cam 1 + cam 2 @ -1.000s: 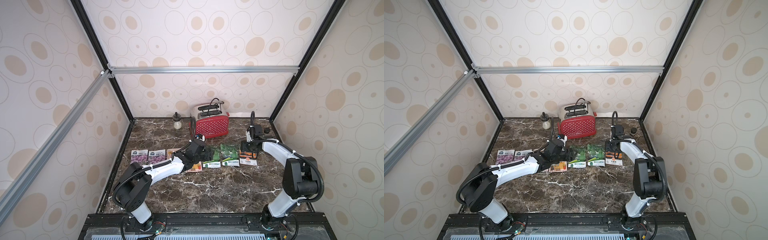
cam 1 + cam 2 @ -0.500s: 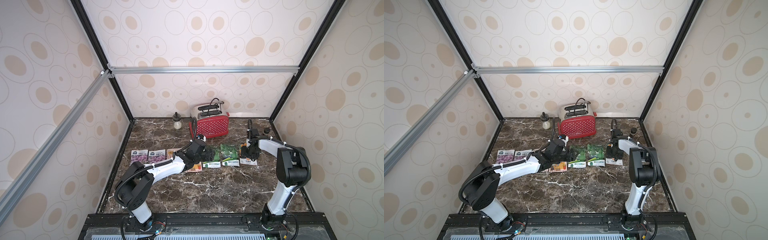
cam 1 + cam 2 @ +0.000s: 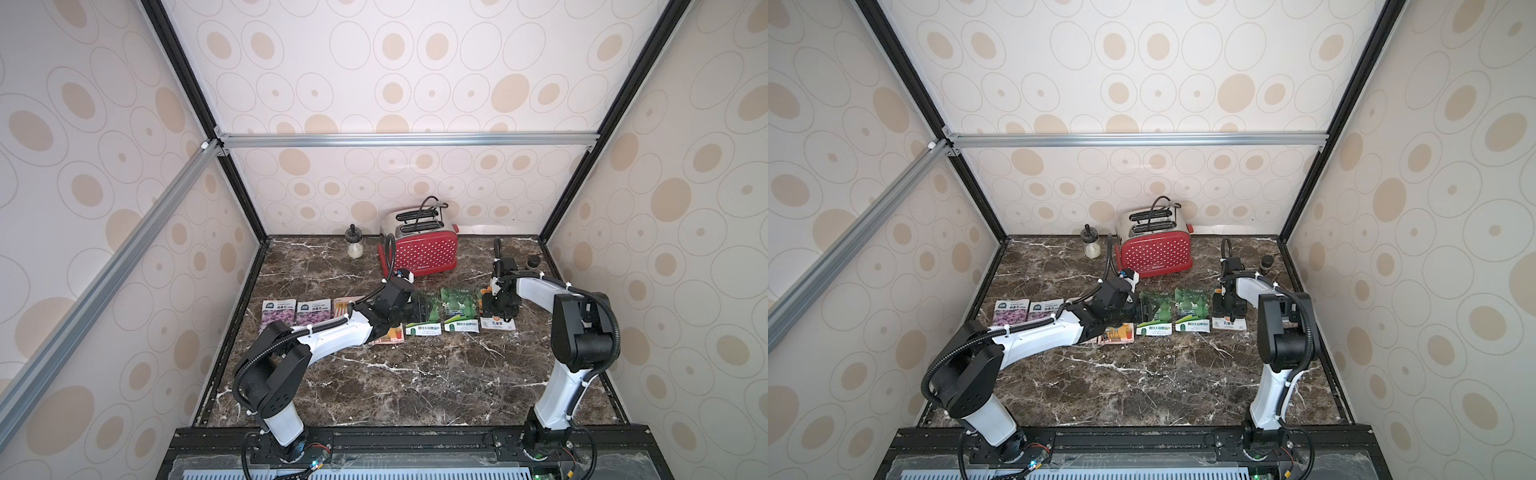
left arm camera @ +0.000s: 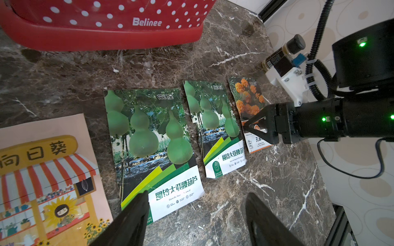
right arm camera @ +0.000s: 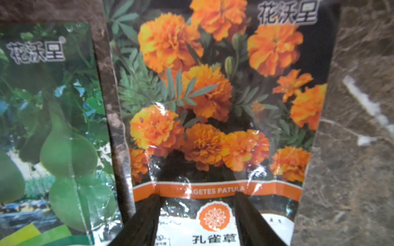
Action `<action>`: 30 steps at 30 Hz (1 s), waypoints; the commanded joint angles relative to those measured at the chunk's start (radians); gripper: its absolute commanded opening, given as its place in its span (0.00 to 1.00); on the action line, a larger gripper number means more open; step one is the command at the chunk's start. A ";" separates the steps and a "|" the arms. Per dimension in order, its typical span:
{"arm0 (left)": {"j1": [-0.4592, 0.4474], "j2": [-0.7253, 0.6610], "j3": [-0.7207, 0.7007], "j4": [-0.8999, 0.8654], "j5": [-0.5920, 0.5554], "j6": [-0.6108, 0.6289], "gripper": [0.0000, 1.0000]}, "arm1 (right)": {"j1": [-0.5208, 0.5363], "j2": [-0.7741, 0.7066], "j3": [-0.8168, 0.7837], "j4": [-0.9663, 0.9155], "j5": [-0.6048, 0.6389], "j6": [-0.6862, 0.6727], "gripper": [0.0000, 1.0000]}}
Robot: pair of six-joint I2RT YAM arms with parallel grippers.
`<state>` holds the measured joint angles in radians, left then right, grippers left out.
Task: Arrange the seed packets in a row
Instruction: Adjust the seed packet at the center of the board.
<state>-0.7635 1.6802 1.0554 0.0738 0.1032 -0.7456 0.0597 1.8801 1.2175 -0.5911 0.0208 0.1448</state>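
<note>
**seven packets in a line, both end effectors open over the row**

the dark brown marble-patterned worktop (image 3: 415, 382) carries the flat rectangular seed packets face up. they lie in a row parallel to its back edge, roughly midway to the front.

from the left edge come a purple-flower seed packet (image 3: 278, 311) and a second purple-flower packet (image 3: 313, 311) just beside it. next is a pink-orange shop-drawing packet (image 3: 347, 303), partly hidden by the left arm, then another shop-drawing packet (image 4: 47, 181). a green-gourd packet (image 4: 149, 138) and a second green-gourd packet (image 4: 217, 132) follow. nearest the right edge is an orange-flower packet (image 5: 213, 106). thin strips of worktop show between the last three.

the left end effector (image 4: 197, 193) has its jaws spread wide over the front end of the first green-gourd packet and grips nothing. the right end effector (image 5: 198, 194) has its jaws partly apart. its tips are at the orange band of the orange-flower packet, which lies flat and ungripped. i cannot tell if they touch it.

a red white-dotted toaster (image 3: 424, 253) and a small glass jar (image 3: 354, 247) stand at the back edge.
</note>
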 commanded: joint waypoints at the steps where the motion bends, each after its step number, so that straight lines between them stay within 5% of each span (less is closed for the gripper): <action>1: 0.007 0.012 0.043 0.023 -0.002 0.015 0.73 | 0.000 -0.044 -0.020 -0.023 0.013 -0.015 0.59; 14: 0.043 -0.039 0.127 -0.082 -0.002 0.074 0.74 | 0.000 -0.306 -0.058 0.097 -0.063 -0.045 0.61; 17: 0.116 -0.102 0.129 -0.149 0.014 0.085 0.76 | -0.001 -0.417 -0.119 0.180 -0.109 -0.050 0.66; 21: 0.240 -0.216 0.128 -0.302 -0.038 0.149 0.85 | 0.000 -0.563 -0.233 0.348 -0.161 -0.060 0.99; 24: 0.321 -0.318 0.091 -0.363 -0.136 0.211 0.98 | 0.000 -0.628 -0.314 0.457 -0.136 -0.077 0.99; 30: 0.522 -0.385 0.071 -0.522 -0.322 0.327 0.99 | -0.003 -0.662 -0.434 0.597 -0.061 -0.114 0.99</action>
<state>-0.3096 1.2877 1.1389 -0.3012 -0.0952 -0.5163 0.0593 1.2358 0.8265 -0.1020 -0.0822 0.0662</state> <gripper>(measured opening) 0.990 0.992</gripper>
